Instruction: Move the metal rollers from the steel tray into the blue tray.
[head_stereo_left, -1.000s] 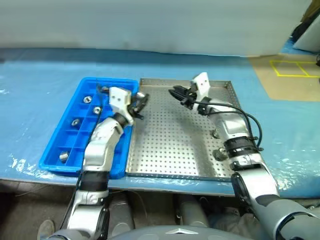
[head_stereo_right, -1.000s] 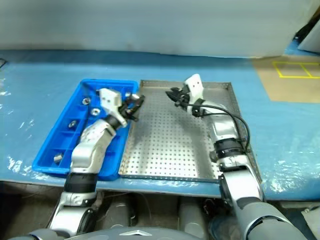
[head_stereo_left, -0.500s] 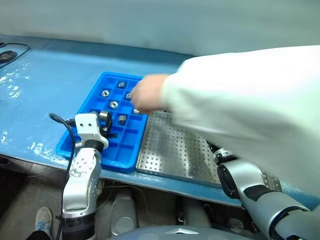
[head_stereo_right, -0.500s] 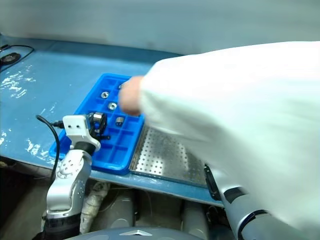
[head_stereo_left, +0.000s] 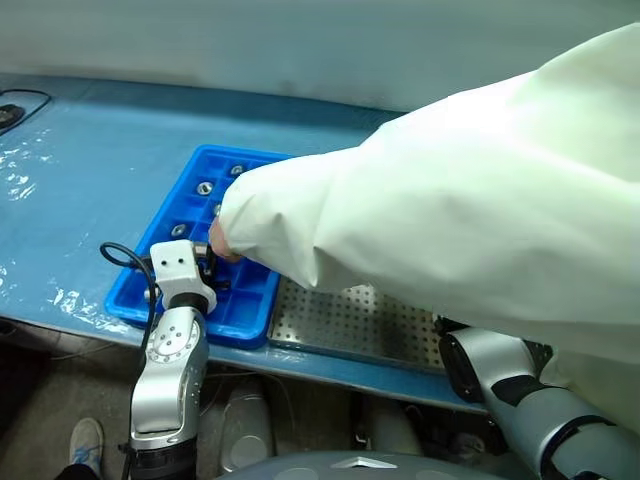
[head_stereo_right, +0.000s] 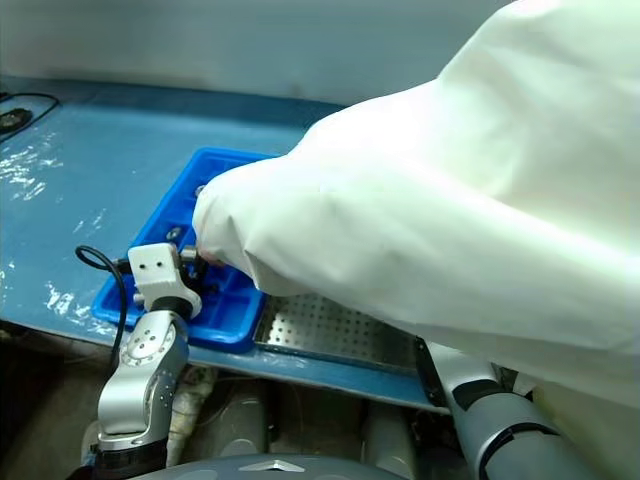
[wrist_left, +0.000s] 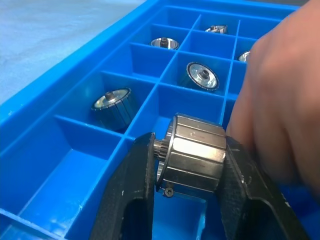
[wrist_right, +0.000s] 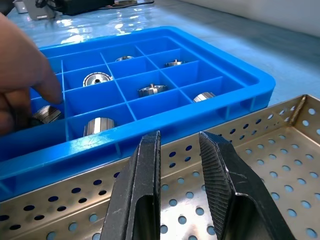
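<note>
Here a person's white sleeve crosses most of the scene, covering nearly all of the steel tray but its near perforated edge. The blue tray lies just left of it, touching or nearly so, with several metal rollers already in separate compartments.

The left gripper is clamped on a ridged roller low over a near compartment, the roller's long axis running across from finger to finger. The person's hand is at that roller's right side, touching or nearly so, which leaves little free room.

The right gripper, empty, its fingers near together with a narrow gap, hovers over the steel tray's floor by the blue tray's wall.

The left arm seems better placed for a drop, with the compartment beneath empty.
</note>
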